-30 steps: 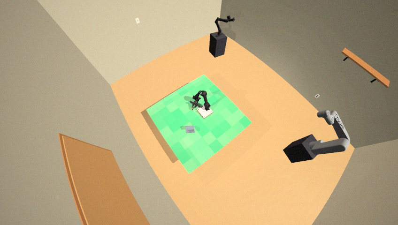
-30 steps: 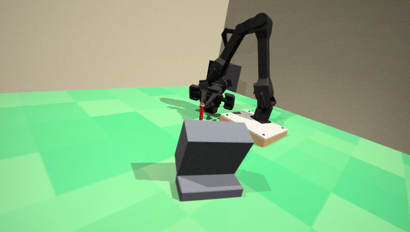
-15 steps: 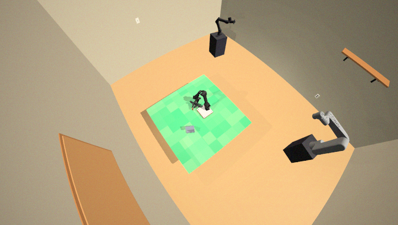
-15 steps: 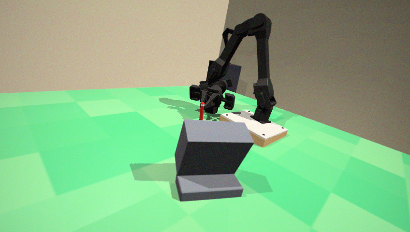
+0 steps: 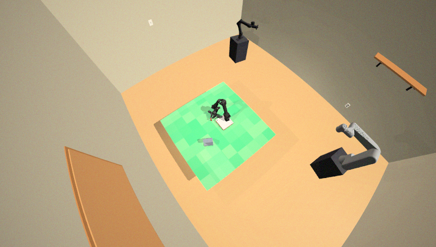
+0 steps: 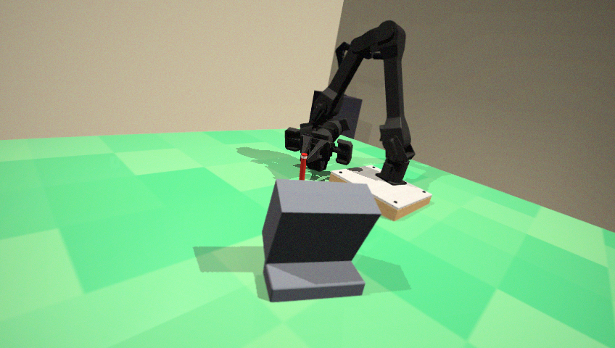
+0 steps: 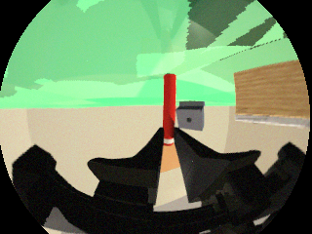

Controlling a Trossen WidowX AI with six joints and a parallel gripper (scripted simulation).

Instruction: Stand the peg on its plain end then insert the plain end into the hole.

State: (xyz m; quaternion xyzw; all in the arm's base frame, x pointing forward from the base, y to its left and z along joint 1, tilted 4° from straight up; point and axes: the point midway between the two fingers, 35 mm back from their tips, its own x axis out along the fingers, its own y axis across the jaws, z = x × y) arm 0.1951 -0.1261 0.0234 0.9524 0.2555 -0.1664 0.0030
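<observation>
The red peg [image 5: 211, 119] [image 6: 302, 169] [image 7: 169, 99] stands about upright, its white band at the top and its plain end down. My gripper [image 6: 304, 154] [image 7: 168, 131] is shut on the peg close to the banded end. In the exterior view the peg's lower end is hidden behind the panel, so I cannot tell if it touches the table. The grey sloped panel [image 5: 207, 141] [image 6: 325, 197] [image 7: 199, 120] stands apart from the peg, with its back to the exterior view. Its one dark hole [image 7: 189, 119] shows in the wrist view and is empty.
The arm's white-topped wooden base [image 5: 224, 123] [image 6: 410, 196] [image 7: 273, 93] sits beside the peg on the green table [image 5: 201, 159] [image 6: 129, 301]. Another black arm [image 5: 240, 29] on a pedestal and a grey arm [image 5: 364, 160] stand off the table.
</observation>
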